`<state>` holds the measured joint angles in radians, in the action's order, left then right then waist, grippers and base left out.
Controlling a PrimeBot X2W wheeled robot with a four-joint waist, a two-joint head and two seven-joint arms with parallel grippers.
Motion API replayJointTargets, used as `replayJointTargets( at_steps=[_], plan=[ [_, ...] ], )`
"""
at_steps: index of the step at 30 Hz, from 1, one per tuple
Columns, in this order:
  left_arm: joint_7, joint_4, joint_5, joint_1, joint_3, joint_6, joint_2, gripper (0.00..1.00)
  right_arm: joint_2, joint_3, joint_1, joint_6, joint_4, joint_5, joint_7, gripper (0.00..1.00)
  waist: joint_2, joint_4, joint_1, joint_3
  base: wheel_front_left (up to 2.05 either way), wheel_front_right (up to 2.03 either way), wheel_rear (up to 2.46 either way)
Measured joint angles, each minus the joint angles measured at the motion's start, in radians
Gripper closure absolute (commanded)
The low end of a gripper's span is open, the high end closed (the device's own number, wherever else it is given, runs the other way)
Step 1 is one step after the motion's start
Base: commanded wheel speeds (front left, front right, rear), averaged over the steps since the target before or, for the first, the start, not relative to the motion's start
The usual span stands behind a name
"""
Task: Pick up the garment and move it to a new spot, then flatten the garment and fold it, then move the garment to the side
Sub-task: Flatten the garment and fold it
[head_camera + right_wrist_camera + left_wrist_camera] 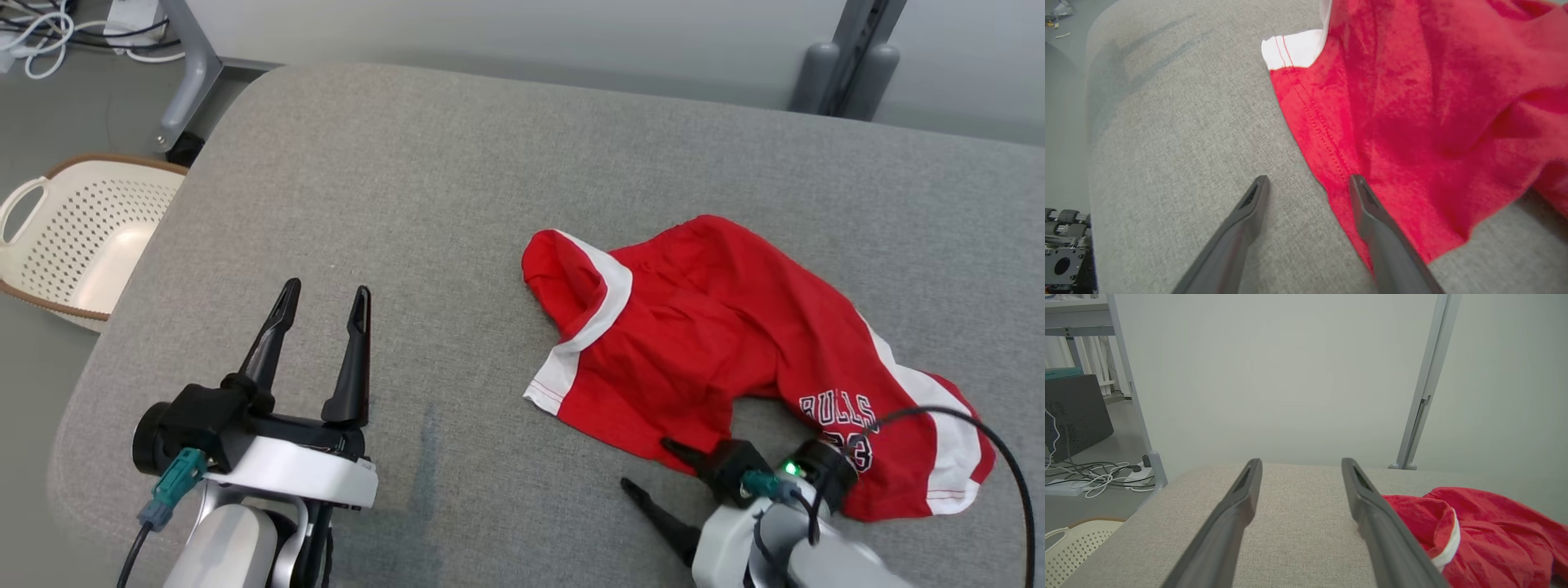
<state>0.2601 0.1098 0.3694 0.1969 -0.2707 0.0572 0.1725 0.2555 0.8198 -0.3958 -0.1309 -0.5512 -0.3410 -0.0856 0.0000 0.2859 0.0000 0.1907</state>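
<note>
The garment is a pair of red shorts with white side stripes and "BULLS" lettering, lying crumpled on the right half of the grey padded table. My right gripper hovers open at the garment's near hem; in the right wrist view one finger lies over the red cloth and the other over bare table, with the right gripper holding nothing. My left gripper stands open over bare table to the left of the garment. Between the open fingers of the left gripper lies grey table, with the garment to the right.
A cream perforated laundry basket stands on the floor off the table's left edge. Cables and a power strip lie on the floor at the back left. Grey metal frame posts rise behind the table before a pale wall.
</note>
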Motion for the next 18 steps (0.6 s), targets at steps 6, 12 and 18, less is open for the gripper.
replayJointTargets(
  at_steps=[6,12,18],
  plan=[
    [0.001,-0.007,-0.020,0.013,0.032,-0.012,-0.013,0.00,0.003,0.040,-0.083,0.000,-0.054,-0.105,-0.042,1.00,0.0000,0.001,0.0000,0.027,0.00,0.00,0.00],
    [0.002,-0.009,-0.036,0.008,0.068,-0.023,-0.025,0.00,0.030,0.015,-0.086,0.000,0.052,-0.160,-0.134,1.00,0.0000,-0.036,0.0000,0.027,0.00,0.00,0.00],
    [0.003,-0.011,-0.052,-0.011,0.101,-0.031,-0.028,0.00,0.070,-0.102,-0.011,0.000,0.256,-0.152,-0.163,1.00,0.0000,-0.095,0.0000,0.020,0.00,0.00,0.00]
  ],
)
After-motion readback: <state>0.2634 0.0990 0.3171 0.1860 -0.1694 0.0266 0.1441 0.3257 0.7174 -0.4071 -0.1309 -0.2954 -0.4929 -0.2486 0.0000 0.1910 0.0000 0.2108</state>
